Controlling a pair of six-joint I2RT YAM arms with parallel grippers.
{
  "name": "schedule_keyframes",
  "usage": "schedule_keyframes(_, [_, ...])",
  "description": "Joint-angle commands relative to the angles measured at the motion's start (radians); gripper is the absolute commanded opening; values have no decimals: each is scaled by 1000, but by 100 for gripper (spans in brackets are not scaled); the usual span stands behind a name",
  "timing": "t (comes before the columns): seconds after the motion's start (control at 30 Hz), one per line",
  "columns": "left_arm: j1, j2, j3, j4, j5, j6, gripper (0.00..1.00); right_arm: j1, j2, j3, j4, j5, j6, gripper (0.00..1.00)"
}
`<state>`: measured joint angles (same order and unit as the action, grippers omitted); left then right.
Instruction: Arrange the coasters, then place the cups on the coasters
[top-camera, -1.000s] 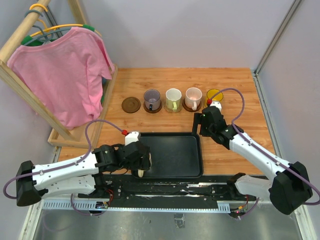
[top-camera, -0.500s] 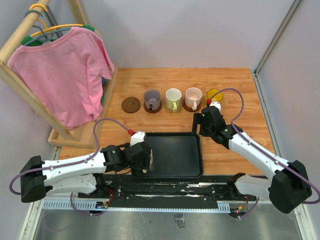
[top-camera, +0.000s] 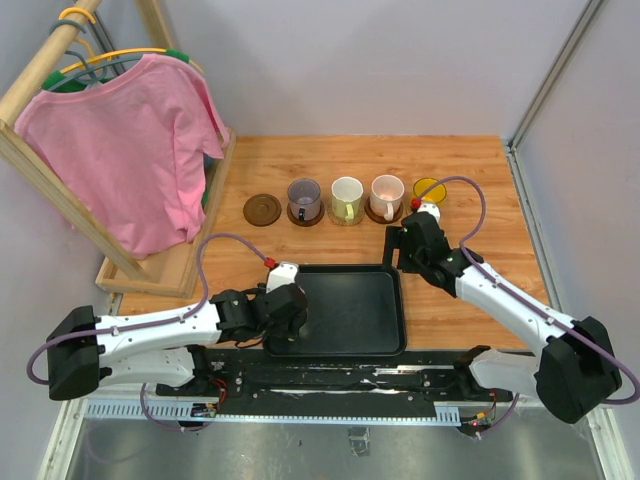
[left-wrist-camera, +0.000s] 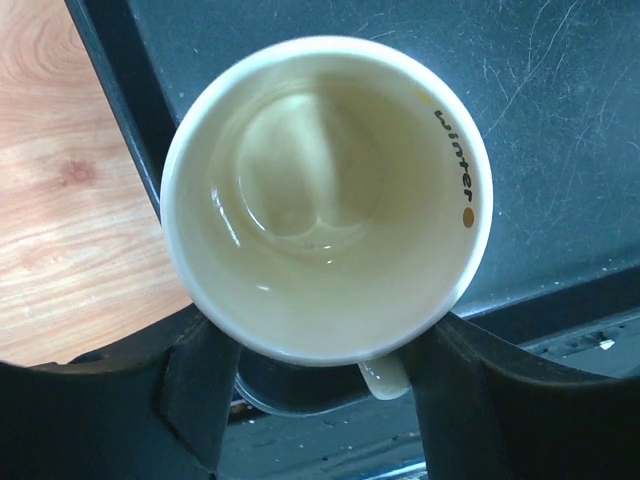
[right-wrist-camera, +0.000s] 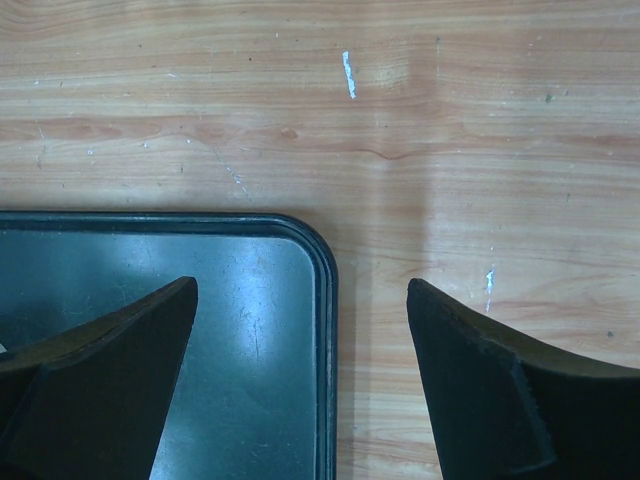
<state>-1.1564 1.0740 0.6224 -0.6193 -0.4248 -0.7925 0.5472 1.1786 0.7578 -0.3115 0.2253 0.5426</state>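
Left gripper (left-wrist-camera: 322, 338) is closing on the cream cup (left-wrist-camera: 320, 200), with its fingers around the near wall by the handle, not yet gripping it. The cup is standing upright at the near-left corner of the black tray (left-wrist-camera: 560, 150), right by the lip that borders the wooden surface (left-wrist-camera: 60, 200).

The left wrist view is showing the cup's glossy, empty, pale-glazed inside. "winter" is running in dark letters under the rim beside a small brown dot, and the handle is pointing back between my fingers.

The top view is hiding that cup under my wrist. It is showing the far row instead: a bare dark brown coaster (top-camera: 262, 209), then the purple-grey cup (top-camera: 304, 198), the white cup with yellow-green handle (top-camera: 347, 198), the pinkish cup (top-camera: 386, 194) and the yellow cup (top-camera: 430, 188).

Right gripper (right-wrist-camera: 302, 290) is hanging open over the tray's far-right corner. Only its wrist view is showing that corner between the spread fingers.
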Motion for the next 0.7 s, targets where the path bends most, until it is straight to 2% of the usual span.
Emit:
schedule_keyframes(0.0, [-8, 12, 0, 21, -52, 29, 57, -17, 9, -6, 4, -10, 6, 87])
schedule_keyframes(0.07, [-9, 10, -1, 25, -52, 25, 39, -17, 12, -6, 4, -13, 7, 87])
schedule_keyframes(0.1, [-8, 7, -2, 26, -52, 23, 35, -17, 13, -4, 4, -15, 8, 87])
schedule_keyframes(0.37, [-8, -1, -10, 33, -46, 6, 34, -17, 19, -3, 3, -22, 8, 87])
schedule_keyframes(0.47, [-8, 2, -12, 33, -47, -4, 20, -18, 23, -2, 4, -26, 6, 87])
schedule_keyframes(0.53, [-8, 8, -13, 30, -52, -19, 3, -16, 23, -3, 4, -27, 8, 87])
schedule_keyframes(0.67, [-8, 28, -9, 17, -56, -34, 0, -16, 22, -6, 5, -30, 7, 87])
